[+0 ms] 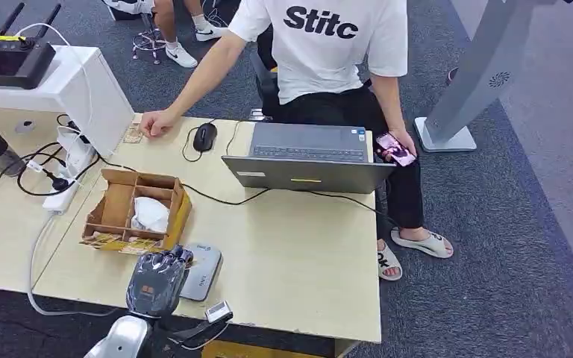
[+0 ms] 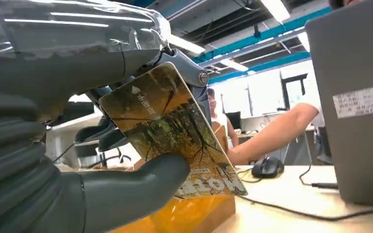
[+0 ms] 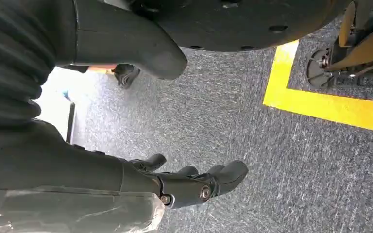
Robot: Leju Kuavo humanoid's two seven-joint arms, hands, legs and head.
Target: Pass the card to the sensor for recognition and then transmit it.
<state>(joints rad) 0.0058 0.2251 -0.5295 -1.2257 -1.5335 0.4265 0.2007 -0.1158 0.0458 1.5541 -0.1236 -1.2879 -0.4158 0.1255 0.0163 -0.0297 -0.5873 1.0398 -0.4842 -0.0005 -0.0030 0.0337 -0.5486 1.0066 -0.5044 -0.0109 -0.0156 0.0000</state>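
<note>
Grey plastic reader point(image 1: 200, 271) sat near the front edge of your tabletop point(image 1: 298, 261), and the left hand point(image 1: 157, 280) hovered right over it w/ the card point(image 2: 172, 131) gripped between thumb and fingers. In the left wrist view you saw the card tilted, its face printed w/ autumn trees in brown and gold, thumb point(image 2: 141, 184) pressed on its lower part. In the head view the card itself was hidden under the hand; you couldn't tell if it touched the reader.

Just behind the hand stood a cardboard box point(image 1: 136, 211) w/ compartments, something white in one. A cable ran from there across to the laptop point(image 1: 310, 156) at the far edge, beside a black mouse point(image 1: 204, 136). A person in a white T-shirt point(image 1: 321, 45) sat opposite, one hand point(image 1: 157, 123) flat on the tabletop near the mouse, the other holding a phone point(image 1: 395, 148). A power strip point(image 1: 71, 168) lay further left.

Your right hand point(image 3: 194, 182) hung over grey carpet point(image 3: 233, 111) near a yellow floor line point(image 3: 320, 104), fingers loosely curled but apart, holding nothing.
</note>
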